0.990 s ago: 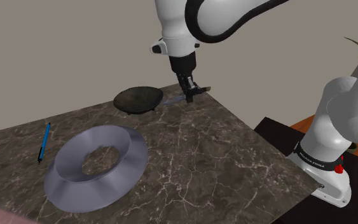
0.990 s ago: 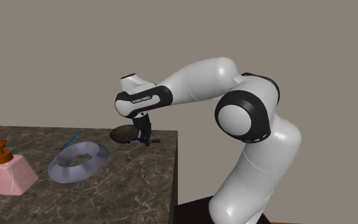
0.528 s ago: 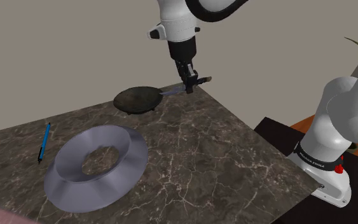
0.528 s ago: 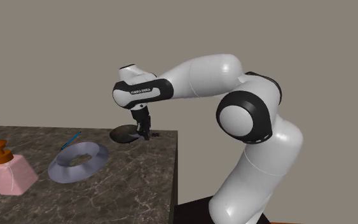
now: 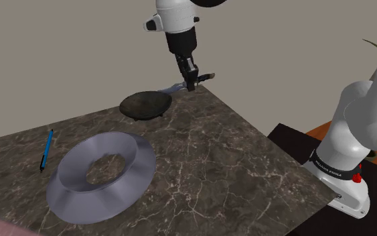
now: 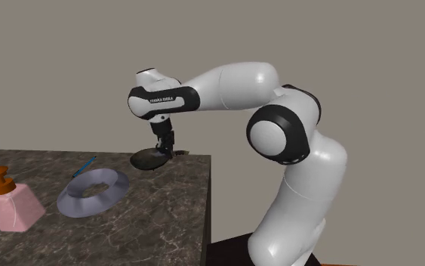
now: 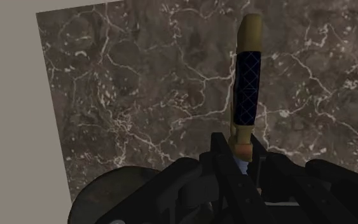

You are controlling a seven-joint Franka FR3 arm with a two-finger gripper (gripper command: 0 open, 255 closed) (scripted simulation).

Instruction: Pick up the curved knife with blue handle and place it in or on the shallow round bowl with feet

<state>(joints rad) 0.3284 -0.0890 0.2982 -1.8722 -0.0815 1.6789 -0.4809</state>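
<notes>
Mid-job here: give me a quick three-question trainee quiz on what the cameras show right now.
1. Fill in: on the table, the blue pen lies beside a grey ____.
2. True or false: the gripper is shut on the knife.
3. The knife is: A) lying on the table; B) held in the air near the dark bowl; C) resting inside that bowl.
Key: 1 ring; 2 true; 3 B.
</notes>
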